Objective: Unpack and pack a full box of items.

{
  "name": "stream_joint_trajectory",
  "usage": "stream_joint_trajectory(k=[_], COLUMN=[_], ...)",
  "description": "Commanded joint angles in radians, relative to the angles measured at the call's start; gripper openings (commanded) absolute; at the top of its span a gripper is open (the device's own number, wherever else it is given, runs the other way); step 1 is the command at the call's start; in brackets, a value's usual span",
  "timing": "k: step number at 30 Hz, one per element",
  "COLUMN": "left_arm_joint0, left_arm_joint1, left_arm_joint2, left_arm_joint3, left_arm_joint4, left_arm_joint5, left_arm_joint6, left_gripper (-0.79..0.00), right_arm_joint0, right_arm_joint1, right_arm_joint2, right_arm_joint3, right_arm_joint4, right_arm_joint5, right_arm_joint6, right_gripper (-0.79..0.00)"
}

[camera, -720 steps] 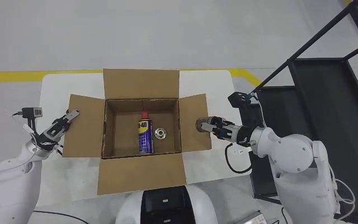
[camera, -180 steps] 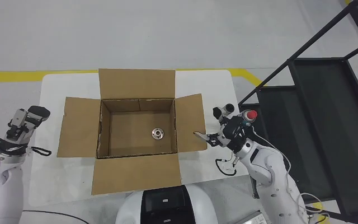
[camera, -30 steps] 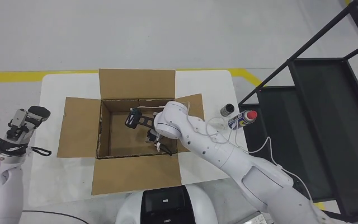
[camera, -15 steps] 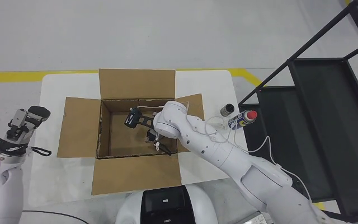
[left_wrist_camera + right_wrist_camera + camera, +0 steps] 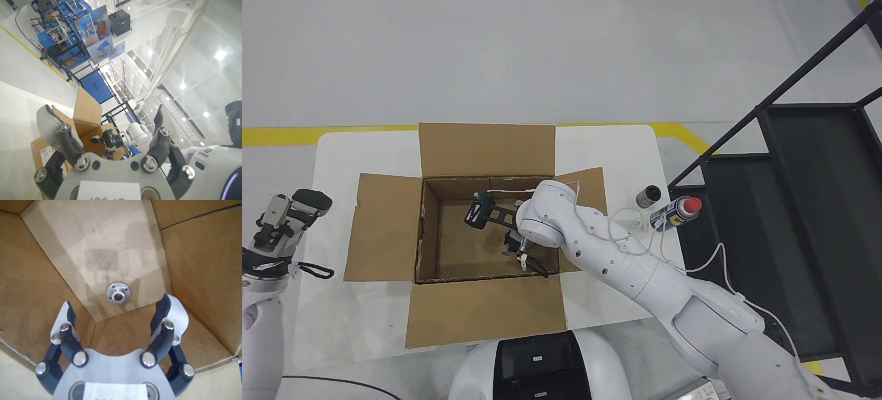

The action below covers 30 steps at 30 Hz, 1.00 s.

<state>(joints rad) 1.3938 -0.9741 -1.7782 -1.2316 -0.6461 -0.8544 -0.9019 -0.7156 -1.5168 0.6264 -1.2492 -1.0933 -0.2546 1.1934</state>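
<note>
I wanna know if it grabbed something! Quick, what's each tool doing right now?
Left tool: open, holding nothing.
Right tool: open, empty, inside the box above the metal ring.

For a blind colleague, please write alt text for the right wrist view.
The right gripper, open, hangs inside the cardboard box, directly above a round metal flange that lies flat and untouched on the box floor.
</note>
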Motion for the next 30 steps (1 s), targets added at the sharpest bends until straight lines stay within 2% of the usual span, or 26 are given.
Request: stream_joint_trajectory(k=[1,13,17,30], left_arm_joint0=[0.0,0.0,0.0,0.0], left_arm_joint1=[0.0,0.0,0.0,0.0], left_arm_joint2=[0.0,0.0,0.0,0.0], left_arm_joint3=[0.0,0.0,0.0,0.0], left_arm_joint4=[0.0,0.0,0.0,0.0], left_arm_joint5=[0.0,0.0,0.0,0.0], left_arm_joint6=[0.0,0.0,0.0,0.0], left_gripper=[0.0,0.0,0.0,0.0], right_arm_joint0=[0.0,-0.003,0.0,0.1], right_arm_joint1=[0.0,0.0,-0.003,-0.079], right_arm_joint2=[0.0,0.0,-0.006,-0.104], right_arm_joint3=[0.0,0.0,0.017,0.222], right_arm_joint4=[0.0,-0.002,-0.002,0.082], right_arm_joint5=[0.0,0.0,-0.042,-0.154], right_arm_joint6=[0.0,-0.007,-0.033,-0.08], right_gripper=[0.0,0.0,0.0,0.0])
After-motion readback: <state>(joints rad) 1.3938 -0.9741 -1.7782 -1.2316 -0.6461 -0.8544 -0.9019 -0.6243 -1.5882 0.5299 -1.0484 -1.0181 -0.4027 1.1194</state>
